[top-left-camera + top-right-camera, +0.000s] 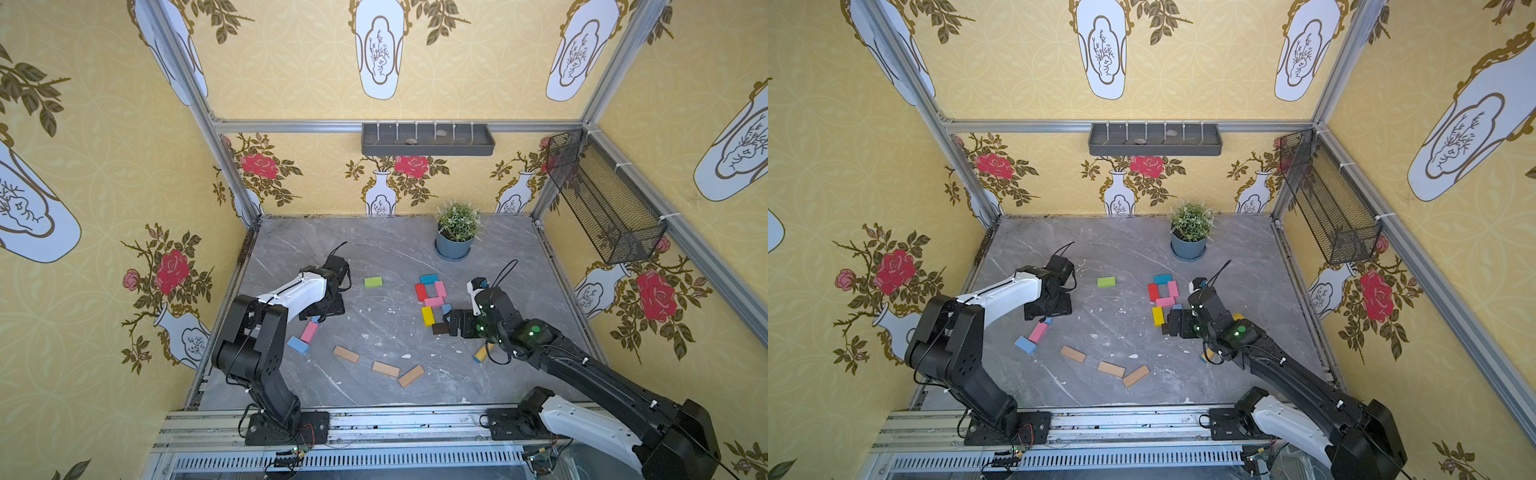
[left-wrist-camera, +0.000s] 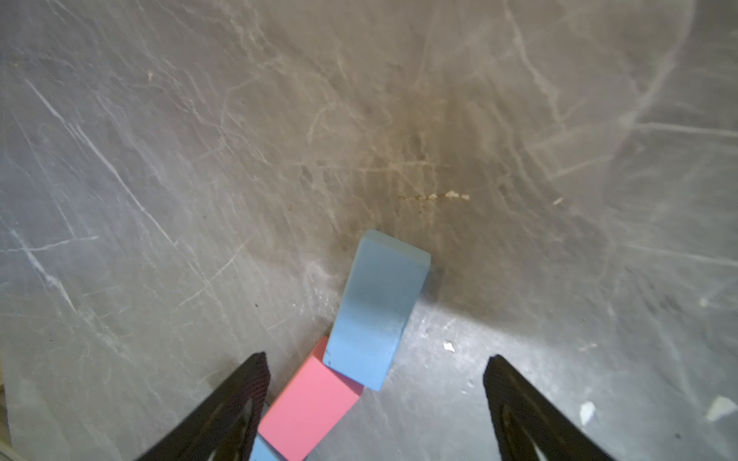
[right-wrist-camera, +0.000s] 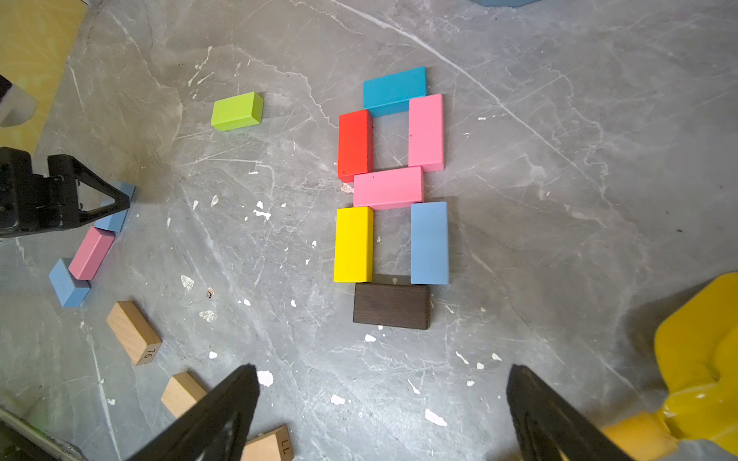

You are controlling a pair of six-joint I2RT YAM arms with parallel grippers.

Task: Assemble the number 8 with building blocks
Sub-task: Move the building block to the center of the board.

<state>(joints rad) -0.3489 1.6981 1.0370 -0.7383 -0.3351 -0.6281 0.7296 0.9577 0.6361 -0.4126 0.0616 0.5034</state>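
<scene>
Stamped digits show on the end of one tan block point(image 3: 133, 331), reading like "76". Another tan block point(image 3: 267, 445), half hidden behind the right claw point(image 3: 382, 367), carries "LL" or perhaps "77". The right arm reaches in low and stretched out, its claw spread wide and empty. Just ahead of its tips lies the number 8 point(image 3: 387, 187), seven blocks flat on the marble table point(image 3: 559, 159), with the dark brown block point(image 3: 391, 306) nearest. A yellow toy tool point(image 3: 699, 359) sits close beside that claw, cut off at the frame edge. The left arm folds at the elbow, wrist tipped down. The left claw point(image 2: 377, 356) gapes wide, gripping nothing, over a light blue block point(image 2: 377, 307) that meets the end of a pink block point(image 2: 307, 411). Whether the pink one touches a finger is unclear
</scene>
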